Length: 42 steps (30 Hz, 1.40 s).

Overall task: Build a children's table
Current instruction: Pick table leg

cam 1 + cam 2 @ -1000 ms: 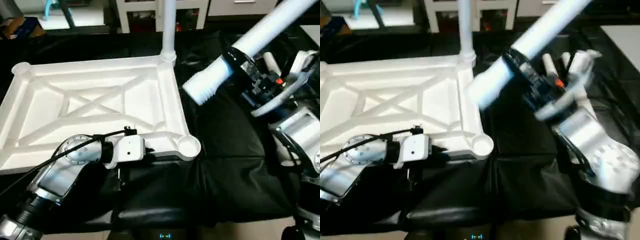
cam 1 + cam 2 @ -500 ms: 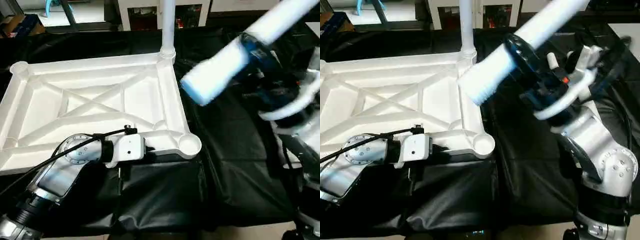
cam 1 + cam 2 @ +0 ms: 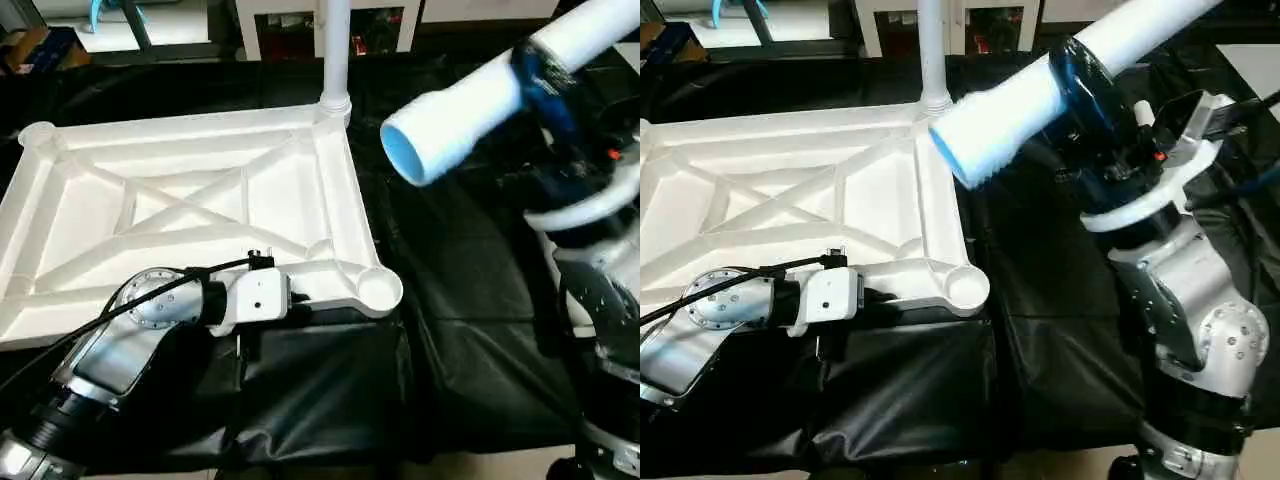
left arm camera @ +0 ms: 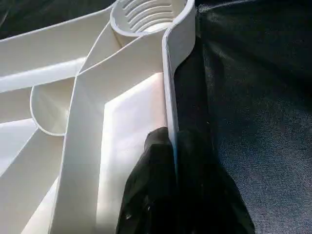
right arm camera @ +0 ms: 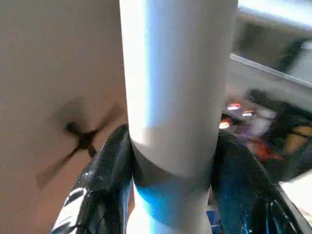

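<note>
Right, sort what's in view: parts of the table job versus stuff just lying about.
Job:
table top, underside up
leg standing in far corner socket
leg in right hand
left hand clamping the top's rim

Lying about:
black cloth
white shelving unit

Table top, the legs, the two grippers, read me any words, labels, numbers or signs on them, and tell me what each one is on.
No readable text anywhere.
Table top: plain white ribs, no marking.
Held leg and standing leg: plain white.
Right gripper: a small orange-red spot beside it, no lettering legible.
Left gripper, shut on the top's rim: plain white housing, black fingers.
</note>
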{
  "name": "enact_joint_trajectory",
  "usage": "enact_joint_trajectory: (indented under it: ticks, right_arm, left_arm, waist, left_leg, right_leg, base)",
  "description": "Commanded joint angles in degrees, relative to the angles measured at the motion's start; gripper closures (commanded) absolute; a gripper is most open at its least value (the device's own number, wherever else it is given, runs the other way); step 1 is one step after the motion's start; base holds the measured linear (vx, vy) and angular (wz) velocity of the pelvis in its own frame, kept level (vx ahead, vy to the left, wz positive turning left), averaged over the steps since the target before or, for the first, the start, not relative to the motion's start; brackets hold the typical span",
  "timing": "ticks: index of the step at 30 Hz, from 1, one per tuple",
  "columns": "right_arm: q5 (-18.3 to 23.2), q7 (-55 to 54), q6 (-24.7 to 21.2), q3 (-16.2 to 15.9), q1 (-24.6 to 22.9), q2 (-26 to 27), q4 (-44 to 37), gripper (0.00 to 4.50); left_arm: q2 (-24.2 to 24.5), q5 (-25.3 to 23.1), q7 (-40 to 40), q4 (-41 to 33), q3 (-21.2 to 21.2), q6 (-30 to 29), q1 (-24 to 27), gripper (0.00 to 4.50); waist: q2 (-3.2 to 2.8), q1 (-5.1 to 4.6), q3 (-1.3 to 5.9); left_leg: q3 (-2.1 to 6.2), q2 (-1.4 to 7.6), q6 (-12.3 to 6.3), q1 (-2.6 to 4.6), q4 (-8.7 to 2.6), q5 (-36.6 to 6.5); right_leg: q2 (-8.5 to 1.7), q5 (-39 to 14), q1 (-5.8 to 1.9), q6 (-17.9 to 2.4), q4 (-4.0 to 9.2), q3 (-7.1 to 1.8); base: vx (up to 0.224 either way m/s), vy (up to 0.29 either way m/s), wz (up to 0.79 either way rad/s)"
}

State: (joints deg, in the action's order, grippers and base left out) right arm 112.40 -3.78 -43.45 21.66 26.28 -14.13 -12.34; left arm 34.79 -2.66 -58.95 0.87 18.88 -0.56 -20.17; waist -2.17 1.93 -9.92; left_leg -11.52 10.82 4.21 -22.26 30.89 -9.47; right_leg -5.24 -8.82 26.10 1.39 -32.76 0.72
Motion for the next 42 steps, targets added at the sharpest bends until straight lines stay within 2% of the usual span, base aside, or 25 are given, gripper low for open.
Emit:
enact_joint_trajectory:
  ticks: [1,5,7,14,18,24,27,29,30,31,32,33,34,38,42]
  right_arm:
    - [0.6,-5.1,2.6,-0.3,0.9,1.3,1.4,2.63]
    - [0.6,-6.8,3.2,0.7,1.4,3.4,1.9,2.63]
    - [0.6,-7.2,3.3,0.8,1.5,3.6,1.9,2.63]
    - [0.6,-11.2,3.5,3.3,3.3,6.7,1.6,2.63]
    - [0.6,-11.0,3.0,3.5,3.2,6.6,1.8,2.63]
    - [0.6,-10.7,1.7,3.6,3.0,6.0,1.7,2.63]
    - [0.6,-8.1,-1.7,3.0,2.4,4.3,0.7,2.63]
    - [0.3,-1.2,-5.3,1.5,0.7,-0.3,-2.8,2.63]
    - [0.3,4.2,-8.2,1.0,-0.4,-3.2,-5.5,2.63]
    - [0.4,7.8,-9.8,1.5,-0.9,-4.2,-7.0,2.63]
    - [0.4,7.8,-9.8,1.5,-0.9,-4.2,-7.0,2.63]
    - [0.6,13.0,-12.6,2.7,-1.0,-5.1,-8.0,2.63]
    - [0.6,14.3,-13.4,3.0,-1.0,-5.5,-8.1,2.63]
    - [0.6,19.9,-18.0,4.5,-2.1,-8.9,-9.0,2.63]
    - [0.6,24.5,-18.1,3.8,-3.7,-11.7,-9.7,2.63]
  left_arm:
    - [0.8,-2.8,0.4,2.6,1.8,-1.4,1.8,4.48]
    - [0.8,-2.8,0.4,2.6,1.8,-1.4,1.8,4.48]
    - [0.9,-2.8,0.4,2.5,1.8,-1.5,1.8,4.48]
    - [0.8,-2.8,0.6,2.2,1.9,-1.9,1.9,4.48]
    - [0.8,-2.8,0.6,2.3,1.9,-1.9,1.8,4.48]
    - [0.8,-2.8,0.6,2.2,1.9,-2.0,1.8,4.48]
    - [0.9,-2.8,0.6,2.2,2.0,-2.0,1.8,4.48]
    - [0.9,-2.8,0.6,2.2,2.0,-2.0,1.8,4.48]
    - [0.9,-2.8,0.6,2.1,2.0,-2.0,1.8,4.48]
    - [0.9,-2.8,0.6,2.1,2.0,-2.0,1.8,4.48]
    - [0.9,-2.8,0.6,2.1,2.0,-2.0,1.8,4.48]
    - [0.9,-2.8,0.6,2.1,2.0,-2.0,1.9,4.48]
    - [0.9,-2.8,0.6,2.1,2.0,-2.0,1.9,4.48]
    - [0.9,-2.8,0.5,2.2,2.1,-1.9,1.8,4.48]
    - [0.9,-2.7,0.5,2.1,2.1,-1.8,1.8,4.48]
  waist:
    - [0.60,-0.28,2.74]
    - [0.81,-0.29,2.78]
    - [0.67,-0.25,2.76]
    - [0.59,-0.37,2.57]
    - [0.63,-0.37,2.56]
    - [0.62,-0.37,2.46]
    - [0.62,-0.35,2.52]
    - [0.66,-0.13,2.56]
    - [0.68,0.06,2.54]
    - [0.94,0.11,2.57]
    - [0.96,0.08,2.54]
    - [0.98,0.05,2.46]
    - [0.98,0.06,2.35]
    - [0.88,0.11,2.14]
    - [1.05,0.13,2.12]
  left_leg:
    - [0.13,0.76,0.31,0.95,-3.53,-11.0]
    - [0.12,0.71,0.13,0.84,-3.50,-11.2]
    - [0.10,0.69,-0.23,0.82,-3.44,-10.2]
    - [0.11,0.71,0.23,0.95,-3.57,-11.3]
    - [0.08,0.65,0.29,0.87,-3.53,-10.9]
    - [0.14,0.66,0.47,0.87,-3.60,-11.5]
    - [0.13,0.64,0.44,0.86,-3.55,-11.0]
    - [0.13,0.66,0.11,1.00,-3.44,-11.0]
    - [0.09,0.73,-0.43,1.03,-3.33,-10.0]
    - [0.14,0.57,-1.28,0.55,-3.21,-8.7]
    - [0.13,0.52,-1.82,0.40,-3.22,-8.6]
    - [0.07,0.54,-2.51,0.45,-3.19,-8.9]
    - [0.13,0.62,-2.83,0.47,-3.28,-9.8]
    - [0.31,0.93,-2.12,0.74,-3.49,-10.9]
    - [0.25,0.89,-1.97,0.72,-3.38,-10.2]
  right_leg:
    - [-0.94,-15.4,-2.11,-7.4,3.69,-1.09]
    - [-0.80,-13.5,-2.23,-6.9,3.49,-1.11]
    - [-0.73,-11.0,-2.33,-7.0,3.26,-1.07]
    - [-0.76,-13.0,-2.13,-6.2,3.39,-1.09]
    - [-0.74,-11.5,-2.24,-6.1,3.28,-1.11]
    - [-0.75,-12.7,-2.23,-5.9,3.40,-1.10]
    - [-0.75,-11.9,-2.31,-6.0,3.32,-1.12]
    - [-0.58,-11.0,-2.51,-6.1,3.30,-1.07]
    - [-0.52,-8.8,-2.62,-6.2,3.15,-1.13]
    - [-0.66,-6.8,-3.06,-6.5,2.96,-1.13]
    - [-0.72,-6.7,-3.07,-6.7,2.97,-1.09]
    - [-0.89,-8.2,-2.89,-7.2,3.19,-1.09]
    - [-1.02,-11.1,-2.87,-7.7,3.43,-1.09]
    - [-1.24,-17.1,-2.64,-8.4,3.95,-1.15]
    - [-1.27,-15.7,-2.65,-9.2,3.87,-1.20]
  base:
    - [0.000,0.000,0.00]
    - [0.000,0.000,0.00]
    - [0.000,0.000,0.00]
    - [0.000,0.000,0.00]
    - [0.000,0.000,0.00]
    - [0.000,0.000,0.00]
    - [0.000,0.000,0.00]
    - [0.000,0.000,0.00]
    - [0.000,0.000,0.00]
    - [0.000,0.000,0.00]
    - [0.000,0.000,0.00]
    - [0.000,0.000,0.00]
    - [0.000,0.000,0.00]
    - [0.000,0.000,0.00]
    - [0.000,0.000,0.00]
